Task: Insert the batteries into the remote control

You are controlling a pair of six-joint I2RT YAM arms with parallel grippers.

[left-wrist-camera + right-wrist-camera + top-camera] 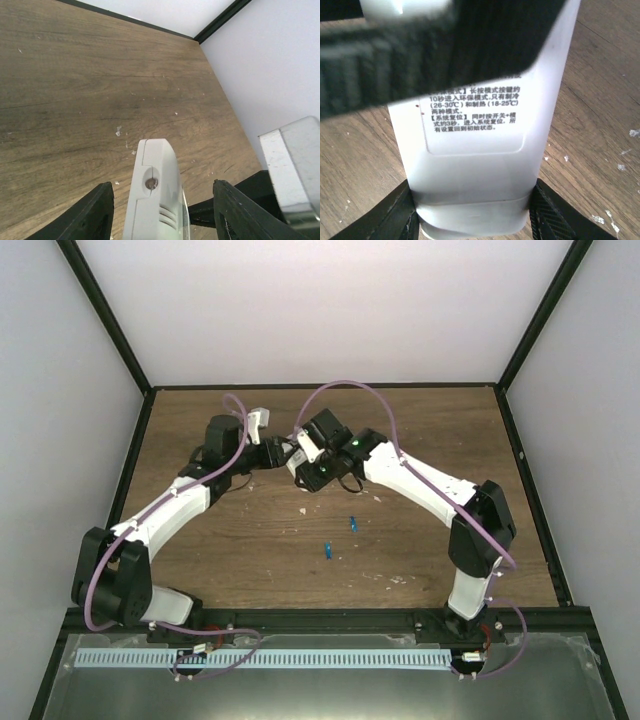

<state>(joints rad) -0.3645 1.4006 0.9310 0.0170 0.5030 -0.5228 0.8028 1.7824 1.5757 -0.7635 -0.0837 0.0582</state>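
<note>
Remote control (pixel 480 165) sits clamped in the right gripper (pixel 472 210). The two black fingers (pixel 395 215) press against the long sides of its lower end, one on each side, with no gap showing. The face turned to the right wrist camera is plain white. It carries an outlined panel with rounded corners and several lines of small printed Chinese text.

Across the upper part of the remote control a dark, blurred bar lies in front of it. It is too close to the lens to make out clearly.

From the left wrist, the remote control appears as a narrow white body with a seam, a small round metal spot and a few short slots. It stands between the fingers of the left gripper (pixel 162 184). Those fingers are spread to either side of it, with a sliver of wood showing on the left side and a dark shape filling the space on the right. Whether either pad touches the remote control cannot be told.

Beyond the remote control on that right side is a silvery-white block, blurred and cut off by the frame.

Seen from above, the two arms meet over the far middle of the wooden table (pixel 430 440), where the remote control is held. The two bright-blue batteries (pixel 353 523) lie on the wood nearer the arm bases than the remote control. They are well apart from it and from both grippers, and the second battery (pixel 327 551) lies a little nearer and to the left of the first. Small white flecks (pixel 118 131) dot the wood around the remote control.
</note>
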